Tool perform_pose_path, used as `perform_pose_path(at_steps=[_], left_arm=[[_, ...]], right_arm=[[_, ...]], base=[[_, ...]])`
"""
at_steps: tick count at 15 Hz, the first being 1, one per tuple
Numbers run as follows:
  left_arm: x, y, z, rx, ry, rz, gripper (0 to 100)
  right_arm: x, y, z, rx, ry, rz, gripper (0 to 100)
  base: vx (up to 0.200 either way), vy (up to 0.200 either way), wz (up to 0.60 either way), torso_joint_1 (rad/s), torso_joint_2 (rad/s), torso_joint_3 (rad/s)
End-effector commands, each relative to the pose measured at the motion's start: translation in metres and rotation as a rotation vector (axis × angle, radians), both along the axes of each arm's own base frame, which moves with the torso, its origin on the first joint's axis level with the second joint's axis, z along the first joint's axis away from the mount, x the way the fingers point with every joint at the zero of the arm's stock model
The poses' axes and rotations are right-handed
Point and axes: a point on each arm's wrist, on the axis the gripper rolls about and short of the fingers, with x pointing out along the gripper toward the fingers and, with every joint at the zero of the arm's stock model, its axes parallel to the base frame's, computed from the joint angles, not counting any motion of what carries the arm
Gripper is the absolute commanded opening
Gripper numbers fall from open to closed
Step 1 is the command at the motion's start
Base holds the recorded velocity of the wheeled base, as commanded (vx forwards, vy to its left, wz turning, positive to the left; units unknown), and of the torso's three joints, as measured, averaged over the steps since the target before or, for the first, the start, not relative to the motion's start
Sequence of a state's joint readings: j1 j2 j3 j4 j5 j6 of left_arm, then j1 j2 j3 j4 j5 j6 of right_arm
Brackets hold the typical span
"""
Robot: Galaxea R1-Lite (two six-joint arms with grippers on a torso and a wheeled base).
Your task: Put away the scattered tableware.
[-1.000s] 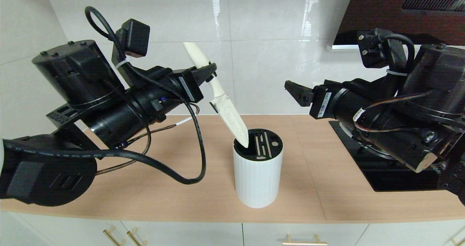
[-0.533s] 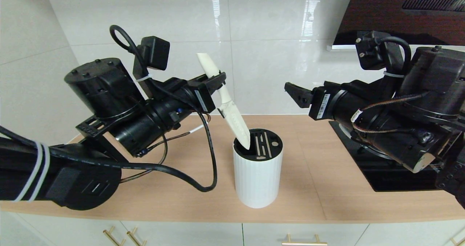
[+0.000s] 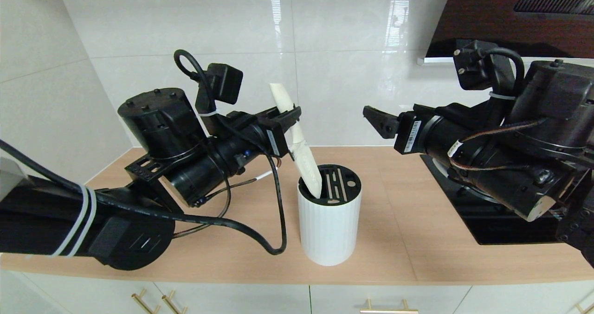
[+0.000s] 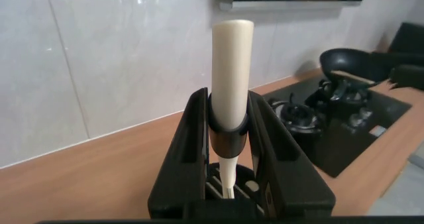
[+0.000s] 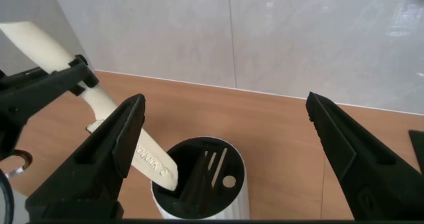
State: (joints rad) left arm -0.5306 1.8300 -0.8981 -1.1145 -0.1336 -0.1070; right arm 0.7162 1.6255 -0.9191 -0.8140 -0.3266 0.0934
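L gripper [image 3: 287, 118] clamped on knife [image 3: 305, 162] handle. Blade tilted, tip just over the top of the white holder [image 3: 329, 226], mid-counter [image 3: 408, 240]. Step: inserting knife. Next, imo: straighten blade to slot angle, push down, then let go. R gripper [image 5: 225, 105] fingers wide apart, empty, up and right of holder. Count: 1 knife, 1 holder, 1 hob [image 3: 487, 226] far right.

A glossy white tiled wall [image 3: 348, 49] stood behind a light wooden countertop [image 3: 408, 240], its large tiles catching bright vertical reflections. Below the counter's front edge ran white cabinet fronts [image 3: 232, 300] with brass bar handles [image 3: 381, 310]. On the right, a black glass hob [image 3: 492, 228] was set into the counter beneath a dark brown range hood [image 3: 510, 12], and a black frying pan [image 4: 351, 63] stood on it.
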Motion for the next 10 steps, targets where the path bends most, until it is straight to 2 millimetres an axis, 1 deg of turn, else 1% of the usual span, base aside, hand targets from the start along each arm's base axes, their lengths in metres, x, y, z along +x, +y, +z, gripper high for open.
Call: perform_pose_path(at_steps=[1,4,7,10], left_arm=[[0.000,-0.005,-0.005,0.024,0.002,-0.010,0],[0.006,-0.010,-0.009,0.055,-0.007,-0.007,0],[0.009,-0.013,-0.006,0.067,0.009,-0.010,0],[0.009,-0.019,-0.013,0.080,0.027,-0.027,0]], right_arm=[[0.000,0.000,0.000,0.000,0.000,0.000,100],[0.000,0.000,0.000,0.000,0.000,0.000,100],[0.000,0.000,0.000,0.000,0.000,0.000,100],[0.001,0.001,-0.001,-0.001,0.001,0.000,100]], base=[[0.000,0.000,0.00,0.000,0.00,0.000],[0.000,0.000,0.00,0.000,0.00,0.000],[0.000,0.000,0.00,0.000,0.00,0.000],[0.000,0.000,0.00,0.000,0.00,0.000]])
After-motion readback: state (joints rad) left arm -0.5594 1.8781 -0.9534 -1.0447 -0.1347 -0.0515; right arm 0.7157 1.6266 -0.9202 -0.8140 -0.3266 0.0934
